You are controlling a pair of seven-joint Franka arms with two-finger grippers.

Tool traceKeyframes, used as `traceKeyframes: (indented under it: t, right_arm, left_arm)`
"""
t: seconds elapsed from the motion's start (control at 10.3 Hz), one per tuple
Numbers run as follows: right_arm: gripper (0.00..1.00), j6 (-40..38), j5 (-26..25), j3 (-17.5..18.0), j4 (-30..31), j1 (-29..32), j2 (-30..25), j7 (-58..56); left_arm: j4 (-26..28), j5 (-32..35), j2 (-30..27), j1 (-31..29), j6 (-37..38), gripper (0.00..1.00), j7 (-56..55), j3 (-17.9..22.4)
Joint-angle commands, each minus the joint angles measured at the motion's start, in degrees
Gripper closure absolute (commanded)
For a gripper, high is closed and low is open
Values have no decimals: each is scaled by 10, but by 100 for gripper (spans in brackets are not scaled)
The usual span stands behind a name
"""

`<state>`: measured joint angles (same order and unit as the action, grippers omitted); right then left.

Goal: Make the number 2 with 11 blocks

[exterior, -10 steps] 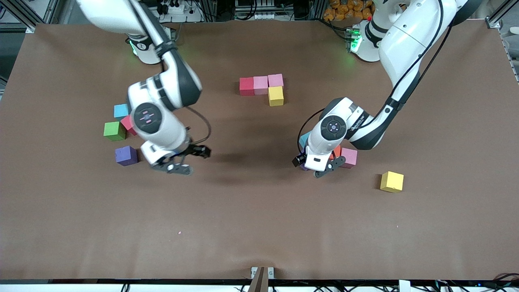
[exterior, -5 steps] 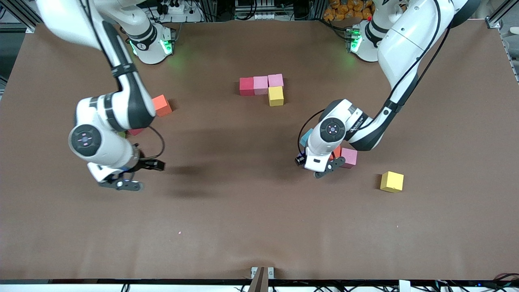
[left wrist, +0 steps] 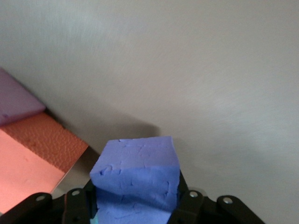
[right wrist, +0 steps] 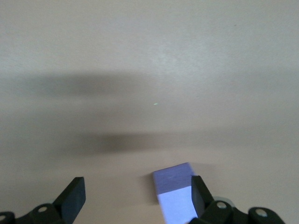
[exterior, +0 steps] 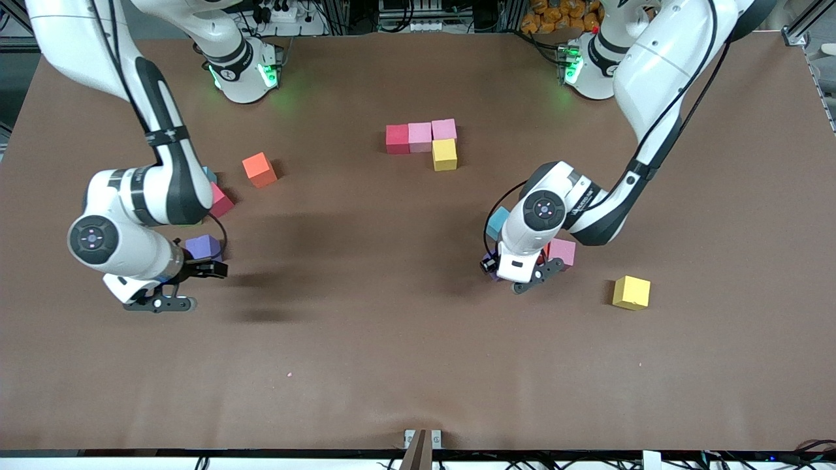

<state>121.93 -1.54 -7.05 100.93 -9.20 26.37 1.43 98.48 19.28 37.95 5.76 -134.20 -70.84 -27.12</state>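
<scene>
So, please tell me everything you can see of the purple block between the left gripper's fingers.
The purple block is a small matte foam cube, bluish violet, with faint creases on its faces. It sits upright between the fingers of the left gripper, which press on two opposite sides. An orange block lies close beside it. Whether it rests on the table cannot be told.

right gripper [exterior: 151,301] swung outward, orange block [exterior: 259,170] seemingly uncovered
</scene>
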Motion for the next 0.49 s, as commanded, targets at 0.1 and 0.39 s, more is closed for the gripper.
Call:
traceKeyframes:
  t: [0.1, 0.39]
  right_arm:
    - [0, 129, -42, 10, 78, 42, -3, -86]
    - [0, 170, -42, 12, 137, 46, -18, -147]
  left_arm:
    - [2, 12, -85, 14, 37, 88, 36, -3]
    - [3, 7, -90, 45, 61, 87, 24, -41]
